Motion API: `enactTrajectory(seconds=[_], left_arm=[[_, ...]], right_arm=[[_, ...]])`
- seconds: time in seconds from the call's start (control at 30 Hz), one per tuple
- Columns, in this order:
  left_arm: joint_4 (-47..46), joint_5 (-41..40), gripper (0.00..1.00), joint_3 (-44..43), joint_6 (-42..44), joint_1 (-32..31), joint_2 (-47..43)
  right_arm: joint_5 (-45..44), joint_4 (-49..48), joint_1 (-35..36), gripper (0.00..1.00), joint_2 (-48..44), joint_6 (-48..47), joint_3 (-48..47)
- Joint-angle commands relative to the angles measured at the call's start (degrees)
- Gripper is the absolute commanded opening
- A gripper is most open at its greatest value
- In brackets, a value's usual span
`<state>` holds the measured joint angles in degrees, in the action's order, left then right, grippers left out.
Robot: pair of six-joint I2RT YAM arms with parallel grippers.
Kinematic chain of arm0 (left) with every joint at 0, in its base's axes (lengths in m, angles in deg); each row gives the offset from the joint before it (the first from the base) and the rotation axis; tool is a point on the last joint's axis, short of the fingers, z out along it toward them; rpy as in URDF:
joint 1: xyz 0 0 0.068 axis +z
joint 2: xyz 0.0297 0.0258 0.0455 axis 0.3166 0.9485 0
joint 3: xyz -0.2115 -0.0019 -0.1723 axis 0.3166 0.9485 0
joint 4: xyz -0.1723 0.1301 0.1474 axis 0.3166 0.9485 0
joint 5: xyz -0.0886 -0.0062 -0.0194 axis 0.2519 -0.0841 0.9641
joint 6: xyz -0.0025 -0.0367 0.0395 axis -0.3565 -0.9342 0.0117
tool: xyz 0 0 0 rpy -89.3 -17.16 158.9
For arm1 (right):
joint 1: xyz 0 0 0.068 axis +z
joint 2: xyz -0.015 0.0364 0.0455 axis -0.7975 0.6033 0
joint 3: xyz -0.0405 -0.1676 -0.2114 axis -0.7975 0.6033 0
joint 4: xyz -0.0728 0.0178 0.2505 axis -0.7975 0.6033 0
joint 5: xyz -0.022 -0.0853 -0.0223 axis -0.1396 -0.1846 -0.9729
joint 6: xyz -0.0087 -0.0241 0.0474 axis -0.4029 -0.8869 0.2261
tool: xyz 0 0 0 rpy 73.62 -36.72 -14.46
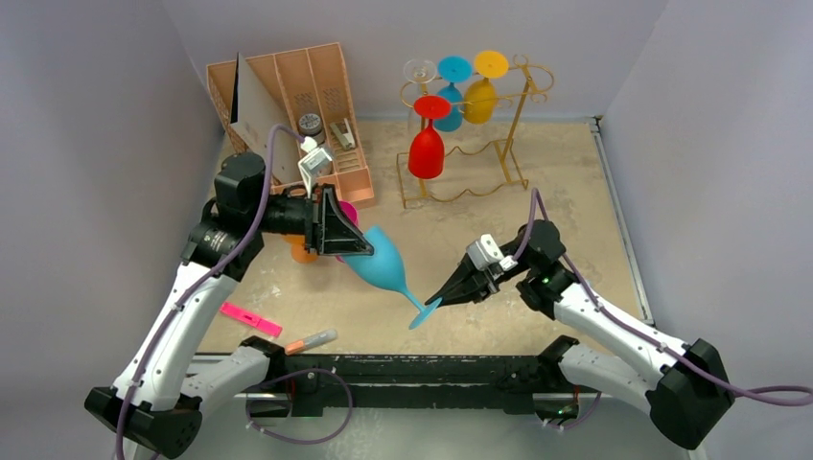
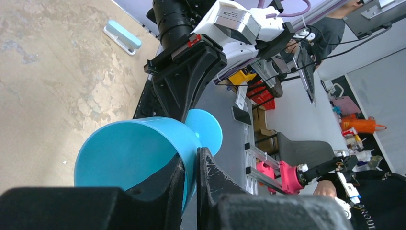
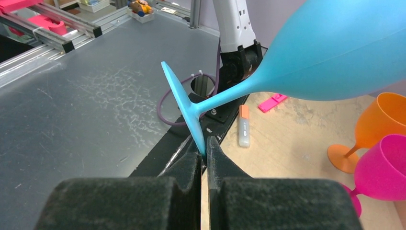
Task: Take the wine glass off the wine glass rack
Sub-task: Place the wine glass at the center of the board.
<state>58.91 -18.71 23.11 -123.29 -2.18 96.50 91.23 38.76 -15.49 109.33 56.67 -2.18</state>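
A light blue wine glass (image 1: 383, 264) lies tilted in the air between my two grippers, off the rack. My left gripper (image 1: 347, 233) is shut on the rim of its bowl (image 2: 139, 153), one finger inside and one outside. My right gripper (image 1: 436, 299) is shut on the edge of its round foot (image 3: 184, 112). The gold wire wine glass rack (image 1: 479, 144) stands at the back right. A red glass (image 1: 427, 144), a blue glass (image 1: 451, 91), a yellow glass (image 1: 482, 91) and a clear glass (image 1: 419, 72) hang upside down from it.
A tan slotted desk organiser (image 1: 297, 105) stands at the back left. An orange glass (image 3: 378, 127) and a pink glass (image 3: 383, 170) stand under my left arm. A pink box cutter and an orange-tipped marker (image 1: 312, 340) lie near the front edge.
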Motion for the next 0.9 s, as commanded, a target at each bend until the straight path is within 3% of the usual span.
enactTrajectory(seconds=[0.0, 0.13, 0.23, 0.4, 0.47, 0.53, 0.77, 0.87], left_arm=[[-4.93, 4.31, 0.00, -0.27, 0.82, -0.18, -2.93], [-4.32, 3.91, 0.00, -0.11, 2.00, -0.17, -4.19], [-4.08, 3.41, 0.00, 0.03, 2.08, -0.19, -3.86], [-2.75, 2.45, 0.00, 0.08, 2.10, -0.12, -2.19], [-1.94, 2.57, 0.17, 0.03, 2.31, -0.15, -1.65], [-1.43, 3.09, 0.26, 0.12, 2.53, -0.13, -1.45], [-0.78, 5.76, 0.40, 0.51, 3.40, -0.18, -1.66], [-0.65, 6.46, 0.39, 0.52, 3.80, -0.19, -1.94]], right_arm=[[-4.65, 22.34, 0.03, 0.00, -2.10, -13.08, -4.53], [-6.40, 40.72, 0.03, 0.01, -3.35, -26.15, -9.32], [-6.19, 47.36, 0.06, 0.04, -3.42, -31.23, -11.29], [-3.45, 47.23, 0.03, 0.02, -3.54, -31.58, -12.03], [-3.14, 47.27, 0.03, 0.00, -3.69, -31.89, -12.13], [-3.28, 47.46, 0.03, 0.00, -3.97, -32.19, -12.13], [-4.02, 48.02, 0.07, 0.00, -3.92, -32.61, -12.13], [-4.89, 47.84, 0.03, 0.00, -3.97, -32.66, -12.21]])
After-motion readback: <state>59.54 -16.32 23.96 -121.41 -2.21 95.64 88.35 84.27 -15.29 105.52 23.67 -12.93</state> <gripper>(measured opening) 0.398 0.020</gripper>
